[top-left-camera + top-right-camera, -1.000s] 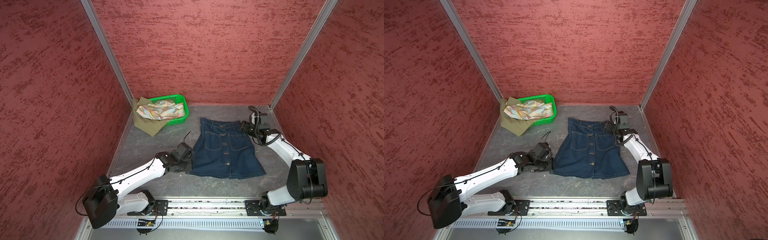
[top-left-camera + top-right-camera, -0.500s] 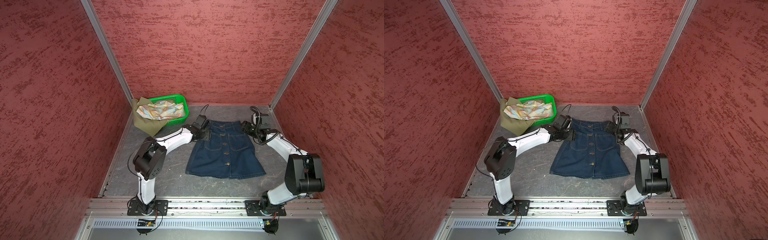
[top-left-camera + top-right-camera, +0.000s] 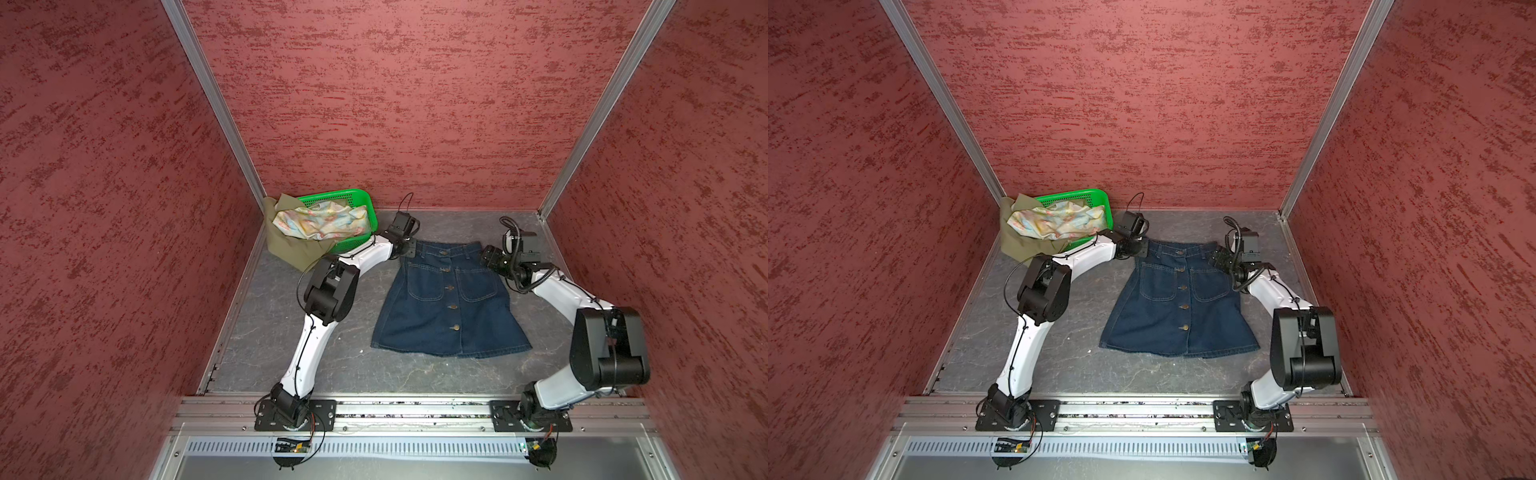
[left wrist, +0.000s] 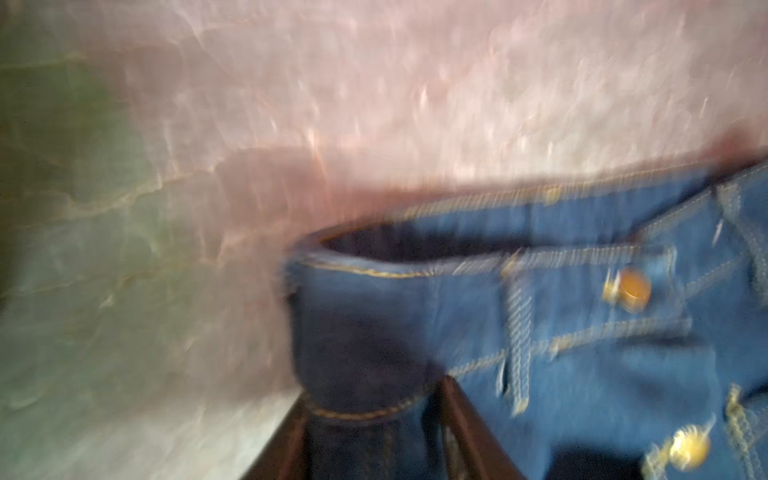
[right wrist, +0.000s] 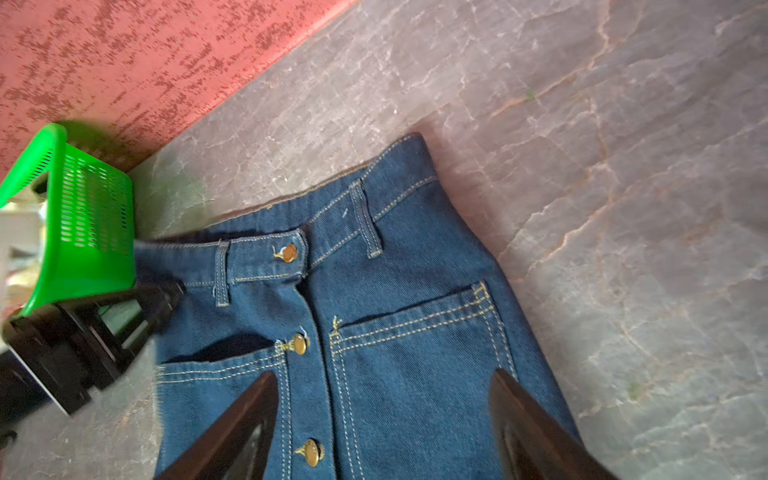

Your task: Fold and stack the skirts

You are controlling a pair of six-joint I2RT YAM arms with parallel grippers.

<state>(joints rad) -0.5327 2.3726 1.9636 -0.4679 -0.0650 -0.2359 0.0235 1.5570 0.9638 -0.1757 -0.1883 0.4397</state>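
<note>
Grey marbled table: in both top views I see the denim skirt flat mid-table, with the floral skirt and olive skirt heaped at the green basket. Left wrist, blurred: left fingers sit narrow around the skirt's top corner; whether they grip, I cannot tell. Right wrist: right fingers are spread wide over the skirt.
</note>
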